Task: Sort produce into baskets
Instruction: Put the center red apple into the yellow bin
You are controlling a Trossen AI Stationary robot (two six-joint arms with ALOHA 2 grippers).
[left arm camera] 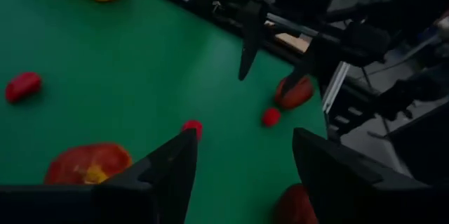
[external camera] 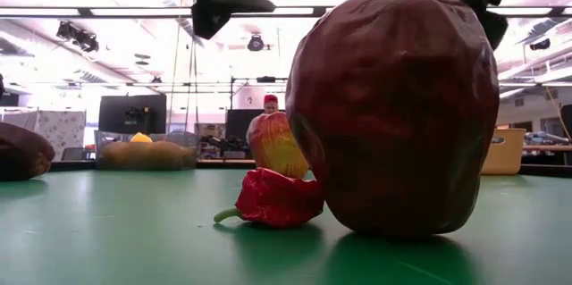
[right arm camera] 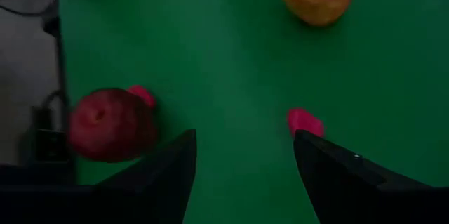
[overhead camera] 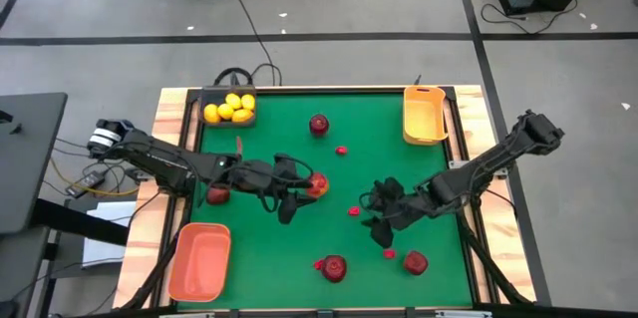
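Beside the left hand (overhead camera: 289, 196), its fingers apart and empty, lies a red-orange apple (overhead camera: 317, 184).

open green felt (overhead camera: 399, 154) lies between the scattered apples, with both arms crowding the middle.

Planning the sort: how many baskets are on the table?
3. A dark grey rectangular tray, holding yellow lemon-like fruits, top left in the high view; a yellow plastic basket top right; an orange plastic basket bottom left. None seems hidden.
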